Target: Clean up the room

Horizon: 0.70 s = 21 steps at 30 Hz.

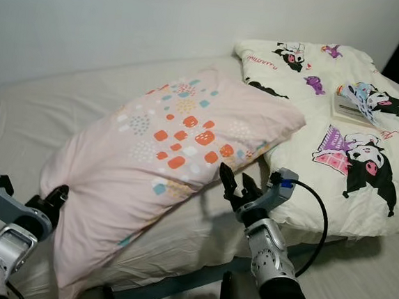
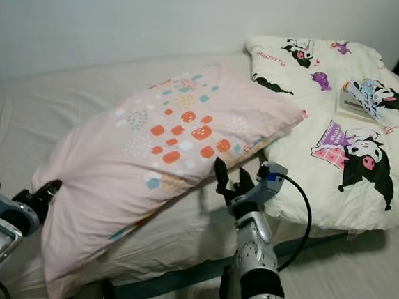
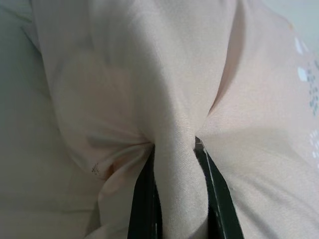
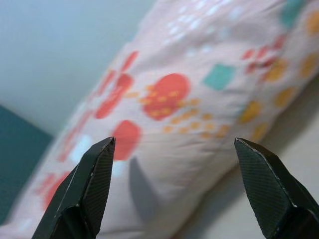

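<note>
Pink pillow point(image 1: 172, 147) with orange and teal spots; cream, perhaps cartoon-printed, quilt point(image 1: 368, 136).

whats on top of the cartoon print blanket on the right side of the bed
A small book lies on the cartoon blanket, near its far end, with what looks like a printed cloth or page draped over one corner. What lies under the blanket is covered.

2 silver jointed arms, each black-fingered hand point(image 1: 240, 185) trailing a black cable point(image 1: 319, 223).
</note>
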Motion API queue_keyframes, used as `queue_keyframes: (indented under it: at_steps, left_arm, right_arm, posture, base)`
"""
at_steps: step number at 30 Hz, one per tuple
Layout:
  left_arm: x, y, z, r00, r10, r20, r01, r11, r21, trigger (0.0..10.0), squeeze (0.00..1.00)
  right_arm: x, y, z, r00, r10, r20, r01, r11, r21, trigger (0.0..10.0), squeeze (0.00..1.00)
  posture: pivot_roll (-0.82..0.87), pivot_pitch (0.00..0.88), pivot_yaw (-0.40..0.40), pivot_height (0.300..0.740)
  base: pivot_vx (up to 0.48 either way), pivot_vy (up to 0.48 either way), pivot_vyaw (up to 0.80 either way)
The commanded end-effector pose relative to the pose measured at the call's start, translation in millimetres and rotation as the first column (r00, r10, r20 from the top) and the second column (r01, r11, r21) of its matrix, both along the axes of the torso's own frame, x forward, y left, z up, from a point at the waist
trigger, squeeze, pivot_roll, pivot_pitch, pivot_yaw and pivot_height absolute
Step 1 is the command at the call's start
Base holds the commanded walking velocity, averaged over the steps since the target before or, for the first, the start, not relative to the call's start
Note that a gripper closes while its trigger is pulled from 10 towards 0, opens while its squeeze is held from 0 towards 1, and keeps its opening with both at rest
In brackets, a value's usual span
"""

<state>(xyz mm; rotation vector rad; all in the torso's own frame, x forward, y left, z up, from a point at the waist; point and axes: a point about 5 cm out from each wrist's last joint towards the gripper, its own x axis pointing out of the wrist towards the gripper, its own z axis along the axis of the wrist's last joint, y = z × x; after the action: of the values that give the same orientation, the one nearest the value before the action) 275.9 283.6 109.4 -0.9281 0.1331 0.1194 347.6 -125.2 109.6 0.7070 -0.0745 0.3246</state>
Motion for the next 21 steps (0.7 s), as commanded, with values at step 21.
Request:
queue_keyframes:
  at_steps: [21]
  left_arm:
    - [8.8,-32.7,13.5,0.988,-0.151,0.035,0.151,0.989,0.003,0.0,0.00]
  right_arm:
    - [6.5,10.8,-18.6,0.975,0.133,-0.177,-0.066,0.938,0.340,10.0,1.00]
  posture:
    - [0.08,0.161,0.035,0.542]
  base:
    - [0.000,0.000,0.00]
